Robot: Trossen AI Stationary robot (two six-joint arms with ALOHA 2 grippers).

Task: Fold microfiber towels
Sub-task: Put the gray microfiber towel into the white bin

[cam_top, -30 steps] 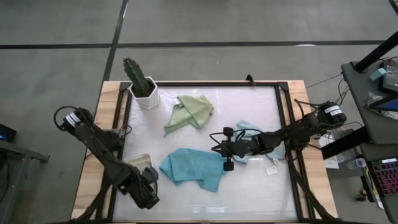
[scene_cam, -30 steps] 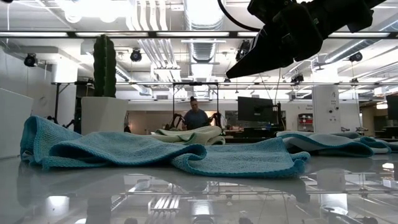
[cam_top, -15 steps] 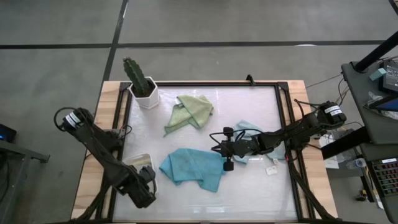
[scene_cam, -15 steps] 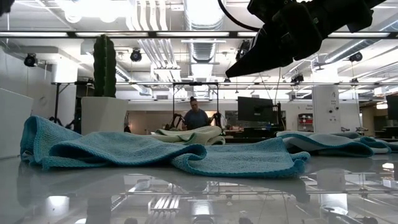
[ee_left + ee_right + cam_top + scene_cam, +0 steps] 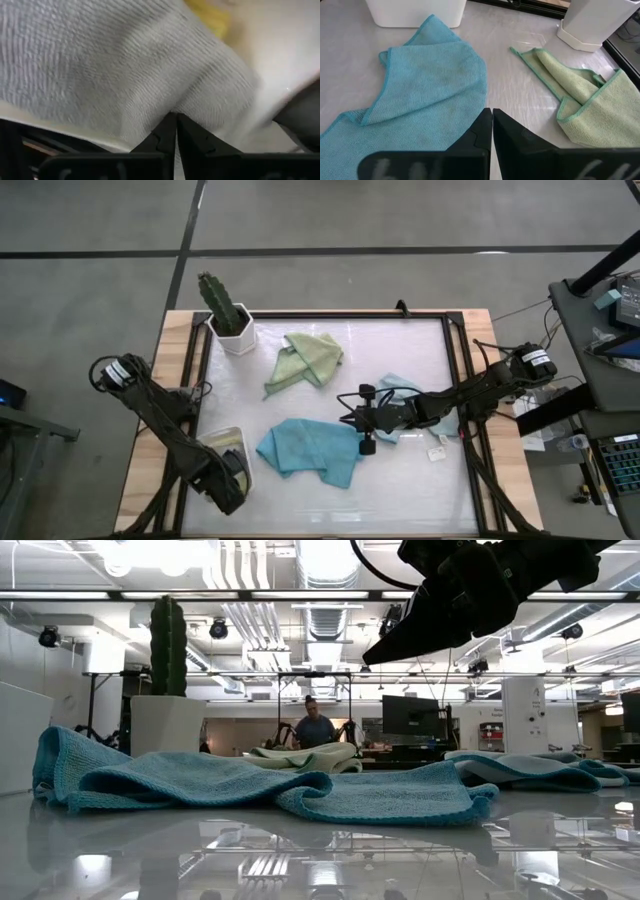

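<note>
In the left wrist view a grey towel (image 5: 100,65) fills the picture, with a yellow towel (image 5: 210,15) behind it. Both lie in the white tray (image 5: 213,437) at the table's near left. My left gripper (image 5: 175,119) points steeply down into the tray, shut at a fold of the grey towel. A teal towel (image 5: 305,450) lies crumpled mid-table, a sage green towel (image 5: 305,360) lies farther back, and a pale blue towel (image 5: 400,385) lies under my right arm. My right gripper (image 5: 348,421) hangs shut above the teal towel's right end. My left gripper meets the grey towel at a raised fold (image 5: 186,102), coming from above and pointing steeply down. The shut fingertips sit right at the fold and the cloth puckers toward them. One layer or several, I cannot tell. The towel rests in the tray.
A cactus in a white pot (image 5: 228,315) stands at the far left corner. A small white tag (image 5: 437,452) lies near the right rail. A black frame (image 5: 455,380) borders the table. Beyond the table a person (image 5: 316,728) sits in the room.
My left gripper has sunk a little toward the tray and tipped more steeply downward.
</note>
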